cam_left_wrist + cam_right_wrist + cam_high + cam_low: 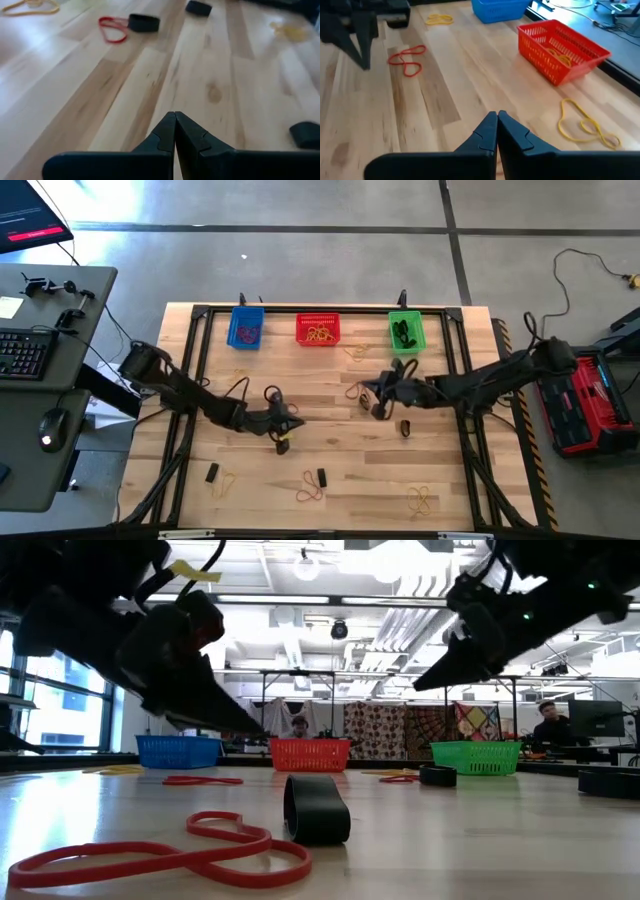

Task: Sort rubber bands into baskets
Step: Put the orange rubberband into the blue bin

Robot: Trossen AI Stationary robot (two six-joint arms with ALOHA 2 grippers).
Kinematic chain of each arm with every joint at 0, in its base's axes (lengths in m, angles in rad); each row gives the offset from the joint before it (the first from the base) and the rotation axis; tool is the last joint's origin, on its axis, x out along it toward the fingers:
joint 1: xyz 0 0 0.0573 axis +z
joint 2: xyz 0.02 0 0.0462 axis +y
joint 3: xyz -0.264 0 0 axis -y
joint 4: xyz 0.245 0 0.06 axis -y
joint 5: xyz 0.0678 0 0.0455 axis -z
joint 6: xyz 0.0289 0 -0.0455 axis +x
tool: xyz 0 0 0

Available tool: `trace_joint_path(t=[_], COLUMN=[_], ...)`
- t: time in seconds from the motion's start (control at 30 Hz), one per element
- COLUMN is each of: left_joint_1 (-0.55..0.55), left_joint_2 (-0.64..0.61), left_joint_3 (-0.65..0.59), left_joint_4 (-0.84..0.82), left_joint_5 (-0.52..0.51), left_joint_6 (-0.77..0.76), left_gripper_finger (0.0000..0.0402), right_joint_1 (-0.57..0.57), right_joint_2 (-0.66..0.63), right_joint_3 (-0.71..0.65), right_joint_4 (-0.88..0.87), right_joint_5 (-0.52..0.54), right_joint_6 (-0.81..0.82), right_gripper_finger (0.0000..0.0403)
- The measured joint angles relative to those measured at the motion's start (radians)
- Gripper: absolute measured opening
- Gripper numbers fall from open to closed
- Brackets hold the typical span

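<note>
Hovering mid-table, our left gripper and right gripper both have fingers pressed together, clear of the red basket.

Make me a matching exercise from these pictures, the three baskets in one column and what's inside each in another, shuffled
Things:
1. blue basket
2. red basket
3. green basket

Contents:
A. dark thick bands
B. purplish bands
C. yellow bands

Pairs: 1-B, 2-C, 3-A
</note>
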Motion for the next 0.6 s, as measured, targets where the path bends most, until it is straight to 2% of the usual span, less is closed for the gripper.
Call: trace_joint_path(t=[0.33,0.6], left_joint_1=[0.001,0.020], left_joint_2=[-0.201,-0.204], left_joint_3=[0.000,0.000], left_joint_4=[-0.426,-0.535], left_joint_5=[-0.016,-0.015], left_joint_6=[-0.099,-0.165], left_gripper_finger=[0.0001,0.0040], right_joint_1=[0.124,0.168], right_joint_2=[0.000,0.000], right_joint_3=[-0.019,-0.019], right_joint_4=[-0.009,-0.009], right_joint_5=[0.104,0.165], right_joint_6=[0.040,0.050], right_gripper_finger=[0.0000,0.0000])
